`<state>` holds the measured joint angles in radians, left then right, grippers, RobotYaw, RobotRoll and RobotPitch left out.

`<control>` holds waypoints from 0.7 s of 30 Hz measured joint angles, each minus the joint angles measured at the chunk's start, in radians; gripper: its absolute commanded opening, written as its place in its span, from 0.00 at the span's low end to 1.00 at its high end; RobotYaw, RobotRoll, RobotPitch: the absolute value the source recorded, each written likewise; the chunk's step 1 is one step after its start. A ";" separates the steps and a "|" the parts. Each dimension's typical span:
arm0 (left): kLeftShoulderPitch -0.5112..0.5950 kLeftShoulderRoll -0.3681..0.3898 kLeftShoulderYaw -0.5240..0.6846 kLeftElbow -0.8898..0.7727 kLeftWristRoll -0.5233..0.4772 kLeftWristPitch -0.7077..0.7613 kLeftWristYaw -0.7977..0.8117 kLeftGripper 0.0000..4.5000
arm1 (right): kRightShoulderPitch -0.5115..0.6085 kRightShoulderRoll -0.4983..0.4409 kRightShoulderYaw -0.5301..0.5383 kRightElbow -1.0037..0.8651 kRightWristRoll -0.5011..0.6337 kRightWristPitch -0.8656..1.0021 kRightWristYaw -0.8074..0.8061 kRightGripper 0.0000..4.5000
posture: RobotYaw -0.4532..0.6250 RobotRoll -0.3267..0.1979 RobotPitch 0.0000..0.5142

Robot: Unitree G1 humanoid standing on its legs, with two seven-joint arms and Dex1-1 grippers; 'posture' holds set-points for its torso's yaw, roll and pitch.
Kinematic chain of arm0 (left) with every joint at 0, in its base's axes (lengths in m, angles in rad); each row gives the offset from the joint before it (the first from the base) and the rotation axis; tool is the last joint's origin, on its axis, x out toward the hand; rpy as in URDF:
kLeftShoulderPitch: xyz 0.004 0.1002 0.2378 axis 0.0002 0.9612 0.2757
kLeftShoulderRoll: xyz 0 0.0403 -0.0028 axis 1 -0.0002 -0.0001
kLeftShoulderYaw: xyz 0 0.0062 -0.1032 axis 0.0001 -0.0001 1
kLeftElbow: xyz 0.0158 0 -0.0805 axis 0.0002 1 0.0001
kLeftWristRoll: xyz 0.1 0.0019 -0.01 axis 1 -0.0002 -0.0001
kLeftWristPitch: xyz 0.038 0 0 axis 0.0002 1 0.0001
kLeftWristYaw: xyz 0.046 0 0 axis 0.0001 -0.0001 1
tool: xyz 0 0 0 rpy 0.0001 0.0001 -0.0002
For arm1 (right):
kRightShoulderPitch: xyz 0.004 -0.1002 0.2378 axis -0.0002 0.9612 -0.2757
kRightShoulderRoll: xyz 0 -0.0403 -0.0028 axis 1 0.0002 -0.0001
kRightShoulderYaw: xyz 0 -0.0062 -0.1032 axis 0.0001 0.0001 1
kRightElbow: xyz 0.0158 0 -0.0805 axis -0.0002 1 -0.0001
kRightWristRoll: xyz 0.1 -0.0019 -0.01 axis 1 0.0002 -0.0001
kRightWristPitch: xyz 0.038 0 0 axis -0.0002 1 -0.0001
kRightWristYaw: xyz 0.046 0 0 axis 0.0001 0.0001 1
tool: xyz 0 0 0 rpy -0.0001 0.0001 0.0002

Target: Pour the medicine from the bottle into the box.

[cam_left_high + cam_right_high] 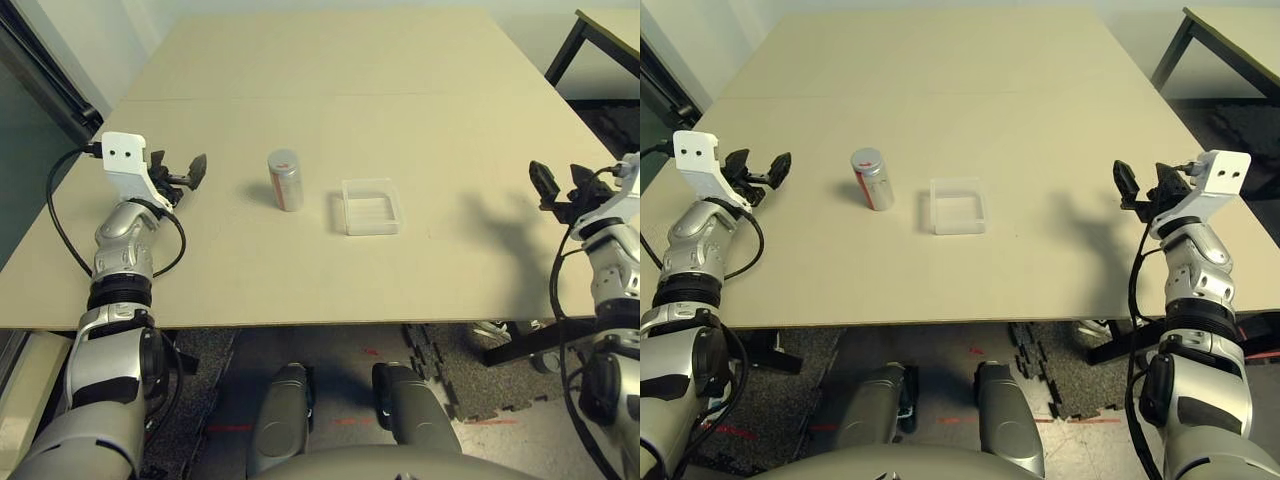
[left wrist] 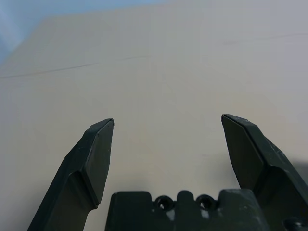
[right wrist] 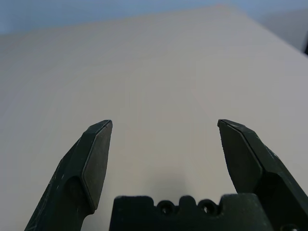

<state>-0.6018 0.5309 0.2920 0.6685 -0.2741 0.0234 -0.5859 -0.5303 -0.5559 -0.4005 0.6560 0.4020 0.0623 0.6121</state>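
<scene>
1 metal btl (image 1: 872, 180), red label, upright on table (image 1: 300, 280), just left of clear plastic box (image 1: 371, 208). L grip (image 2: 167, 118) & R grip (image 3: 165, 120): fingers wide, empty. Table seam in L wrist cam, far corner in R's.

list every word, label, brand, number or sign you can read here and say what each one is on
No text can be read for certain.
Bottle, cap: red marking on top, too small to read.
Bottle, side: reddish label, any print on it too small to read.
Clear box: no lettering that I can make out.
</scene>
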 measured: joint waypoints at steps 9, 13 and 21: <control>0.105 -0.003 -0.058 -0.265 -0.060 0.241 -0.115 1.00 | 0.002 -0.021 0.084 -0.218 0.025 0.260 0.100 1.00 | 0.50 0.62 0.18; 0.130 -0.003 -0.087 -0.337 -0.082 0.314 -0.165 1.00 | 0.000 -0.020 0.115 -0.312 0.040 0.353 0.119 1.00 | 0.49 0.62 0.19; 0.177 -0.005 -0.159 -0.429 -0.097 0.391 -0.248 1.00 | 0.012 -0.015 0.161 -0.436 0.051 0.462 0.135 1.00 | 0.48 0.62 0.19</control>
<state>-0.4249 0.5262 0.1327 0.2398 -0.3715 0.4140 -0.8341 -0.5179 -0.5711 -0.2391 0.2197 0.4530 0.5242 0.7475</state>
